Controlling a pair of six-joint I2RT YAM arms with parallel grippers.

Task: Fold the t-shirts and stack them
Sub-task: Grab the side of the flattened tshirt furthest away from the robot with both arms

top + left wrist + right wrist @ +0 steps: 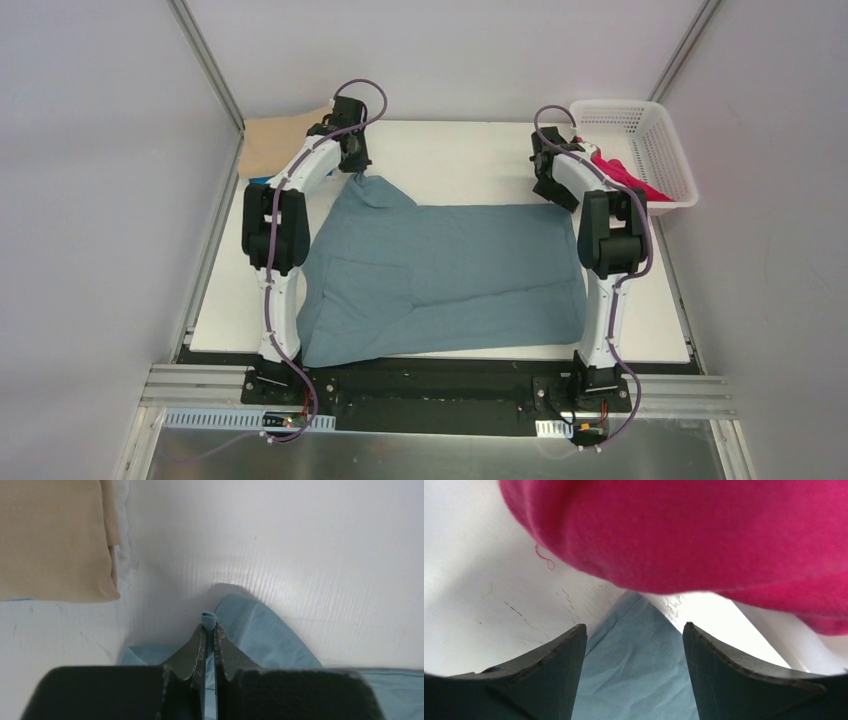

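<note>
Lab cell: aluminium frame [190, 385], plain white table [460, 160].

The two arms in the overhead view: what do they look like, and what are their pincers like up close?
Both the left arm and right arm have white curved shells between blocky black joints. A thin purplish cable loops along each. The left gripper and right gripper each carry two dark wedge-shaped fingers tapering to points, with finely ridged inner edges.

White lattice basket [672, 155] sits at the table [460, 160] far-right corner.
</note>
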